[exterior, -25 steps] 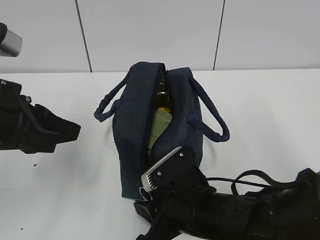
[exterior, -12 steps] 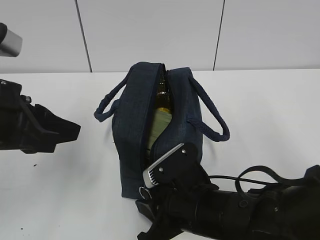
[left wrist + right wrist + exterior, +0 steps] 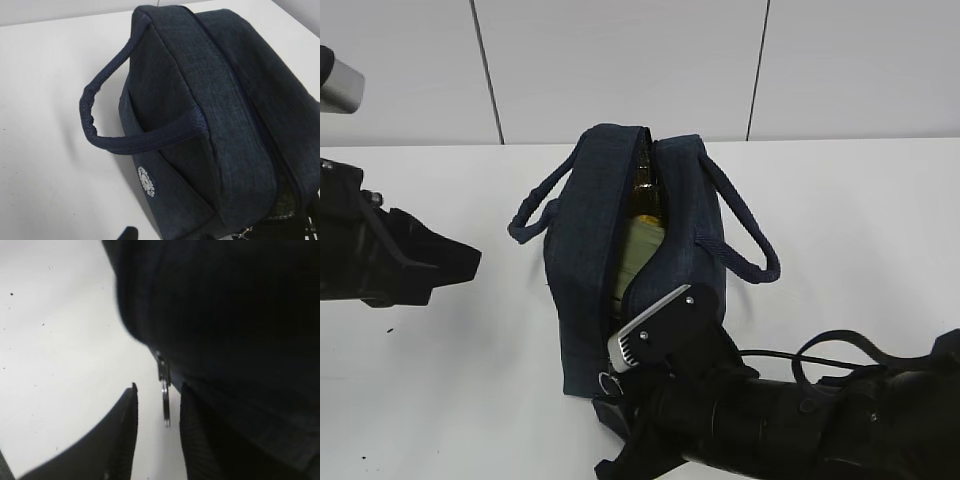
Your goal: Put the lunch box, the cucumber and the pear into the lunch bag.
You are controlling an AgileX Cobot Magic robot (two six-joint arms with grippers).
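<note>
The lunch bag (image 3: 640, 250) stands on the white table (image 3: 840, 210), its top slit open along the middle. Inside the bag, the pale green lunch box (image 3: 638, 250) shows through the slit, with a yellowish shape, probably the pear (image 3: 646, 205), at the bag's far end; the cucumber cannot be made out. The right gripper (image 3: 157, 422) sits at the bag's near end, its fingers (image 3: 125, 425) slightly apart on either side of the metal zip pull (image 3: 164, 392), not clamped on it. The left gripper (image 3: 430, 262) hovers to the left of the bag; it is partly open.
</note>
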